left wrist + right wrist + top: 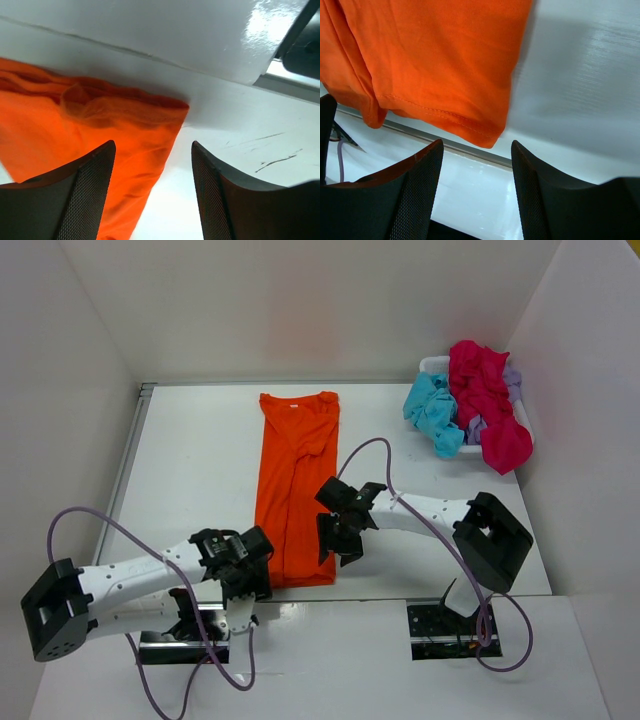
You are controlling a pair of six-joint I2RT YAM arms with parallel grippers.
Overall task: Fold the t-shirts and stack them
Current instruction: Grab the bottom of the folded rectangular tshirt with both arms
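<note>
The orange t-shirt [295,480] lies flat as a long narrow strip down the middle of the table, collar at the far end. My left gripper [258,570] is open at its near left corner. In the left wrist view that orange corner [100,130] reaches in between the open jaws of the left gripper [152,150]. My right gripper [340,535] is open at the shirt's right edge near the hem. In the right wrist view the hem corner [490,135] hangs just ahead of the right gripper [477,150]. Neither holds cloth. Turquoise [432,410], magenta [485,400] and lavender [513,385] shirts sit bunched together.
A white mesh basket [432,364] at the far right corner holds the three bunched shirts. White walls close in the table on the left, back and right. The table's near edge [445,142] runs just below the shirt's hem.
</note>
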